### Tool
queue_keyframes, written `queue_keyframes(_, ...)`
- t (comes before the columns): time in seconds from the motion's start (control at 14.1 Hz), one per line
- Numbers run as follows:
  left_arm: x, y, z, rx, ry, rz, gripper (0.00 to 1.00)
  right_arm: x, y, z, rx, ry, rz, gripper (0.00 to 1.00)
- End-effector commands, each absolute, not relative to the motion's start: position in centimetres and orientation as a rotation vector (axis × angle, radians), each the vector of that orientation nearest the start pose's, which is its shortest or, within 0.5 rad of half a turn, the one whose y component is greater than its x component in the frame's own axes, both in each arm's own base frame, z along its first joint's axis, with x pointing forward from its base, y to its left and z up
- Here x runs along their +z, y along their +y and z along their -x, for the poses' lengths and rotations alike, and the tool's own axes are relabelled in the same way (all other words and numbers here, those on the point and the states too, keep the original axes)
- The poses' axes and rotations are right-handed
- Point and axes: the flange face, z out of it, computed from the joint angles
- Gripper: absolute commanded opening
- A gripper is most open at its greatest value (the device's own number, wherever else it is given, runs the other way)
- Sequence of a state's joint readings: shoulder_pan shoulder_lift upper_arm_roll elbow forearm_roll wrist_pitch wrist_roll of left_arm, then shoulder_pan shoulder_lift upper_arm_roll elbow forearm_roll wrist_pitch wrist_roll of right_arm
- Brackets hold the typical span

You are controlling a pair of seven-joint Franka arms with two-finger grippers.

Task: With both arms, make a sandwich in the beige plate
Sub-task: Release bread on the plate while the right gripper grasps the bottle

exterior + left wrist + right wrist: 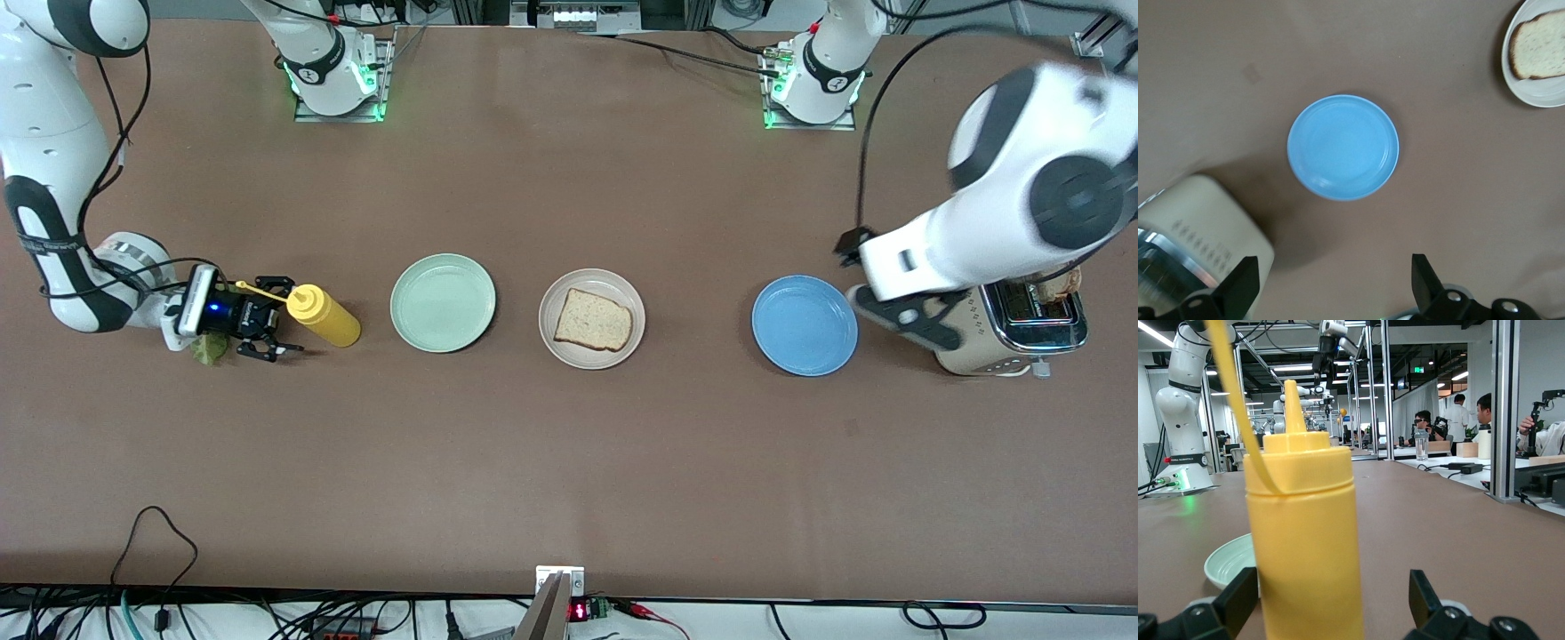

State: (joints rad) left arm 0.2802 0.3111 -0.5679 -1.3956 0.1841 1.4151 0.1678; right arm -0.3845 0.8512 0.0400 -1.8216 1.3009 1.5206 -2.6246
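Brown surface: three plates, one bread slice on beige plate. Right gripper wide at one mustard bottle; left gripper wide above blue plate.

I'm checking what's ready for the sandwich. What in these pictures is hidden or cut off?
- Lettuce: front view, mostly covered by the right gripper.
- Slice in the toaster: front view, the left arm hides part of it.
- Left gripper: partly hidden under the arm in the front view.
- Yellow bottle: right wrist view, base cut off by the edge.
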Motion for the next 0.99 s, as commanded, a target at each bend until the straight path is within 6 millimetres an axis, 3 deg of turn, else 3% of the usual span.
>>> queue_keyframes(0.0,58.4,-9.1,-60.0,0.313,0.593,3.010,1.00,8.5,-6.3,-56.2,-1.252,-1.156,1.295,1.00)
queue_keyframes(0.21,61.3,-6.4,-58.2,0.223,0.450,3.078,1.00,8.1,-5.1,-56.2,-1.253,-1.155,1.279,1.00)
queue_keyframes(0.43,60.4,-3.2,-57.1,0.063,0.317,3.173,1.00,7.6,-4.4,-55.9,-1.246,-1.143,1.269,1.00)
queue_keyframes(0.64,59.5,-5.0,-54.1,0.016,0.367,3.141,1.00,7.8,-2.7,-56.2,-1.232,-1.151,1.246,1.00)
queue_keyframes(0.92,59.4,-5.4,-53.4,0.089,0.366,3.097,1.00,7.8,-1.4,-56.2,-1.217,-1.160,1.231,1.00)
